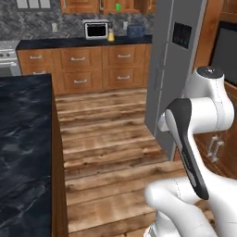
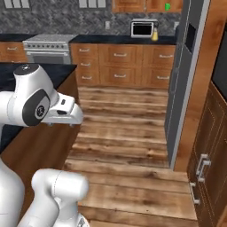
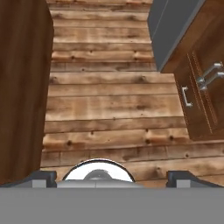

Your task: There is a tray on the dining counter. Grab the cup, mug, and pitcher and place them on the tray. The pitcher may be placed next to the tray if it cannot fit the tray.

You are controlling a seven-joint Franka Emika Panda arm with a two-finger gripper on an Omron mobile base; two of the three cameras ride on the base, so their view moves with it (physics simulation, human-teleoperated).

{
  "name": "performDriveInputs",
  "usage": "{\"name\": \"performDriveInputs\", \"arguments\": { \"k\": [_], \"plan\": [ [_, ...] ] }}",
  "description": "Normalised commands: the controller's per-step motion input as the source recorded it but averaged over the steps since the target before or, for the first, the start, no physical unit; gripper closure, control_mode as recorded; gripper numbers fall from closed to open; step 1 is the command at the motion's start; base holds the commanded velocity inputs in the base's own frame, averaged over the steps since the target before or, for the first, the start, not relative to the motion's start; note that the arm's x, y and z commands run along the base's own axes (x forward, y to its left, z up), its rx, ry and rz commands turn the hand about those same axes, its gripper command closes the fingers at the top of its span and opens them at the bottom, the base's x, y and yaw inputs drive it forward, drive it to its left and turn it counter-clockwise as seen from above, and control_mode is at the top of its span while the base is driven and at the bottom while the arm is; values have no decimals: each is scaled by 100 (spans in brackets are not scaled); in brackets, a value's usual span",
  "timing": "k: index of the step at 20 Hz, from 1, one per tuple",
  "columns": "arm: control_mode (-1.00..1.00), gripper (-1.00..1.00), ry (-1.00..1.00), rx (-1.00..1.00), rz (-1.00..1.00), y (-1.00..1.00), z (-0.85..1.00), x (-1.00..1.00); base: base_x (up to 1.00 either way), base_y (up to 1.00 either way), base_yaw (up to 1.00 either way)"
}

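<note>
Hand view: open pincer [image 3: 112,177] over plank floor [image 3: 109,105].

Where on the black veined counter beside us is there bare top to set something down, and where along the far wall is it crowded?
The black veined dining counter is bare across its visible stretch, right to its wooden side. The narrow far counter is crowded around the white microwave, orange-yellow pitcher and blue toaster.

Plank wood floor [image 1: 106,139] fills the centre. Wooden drawers [image 1: 92,67] and a grey backsplash [image 1: 41,21] run along the top, with a grey fridge [image 1: 173,69] at right.
</note>
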Motion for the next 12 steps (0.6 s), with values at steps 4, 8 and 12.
{"name": "performDriveInputs", "arguments": {
  "k": [4, 8, 12],
  "plan": [
    [100, -100, 0, 0, 0, 0, 0, 0, 100, -10, -1],
    [100, -100, 0, 0, 0, 0, 0, 0, 100, -24, 0],
    [100, -100, 0, 0, 0, 0, 0, 0, 100, -28, 0]
  ]
}}
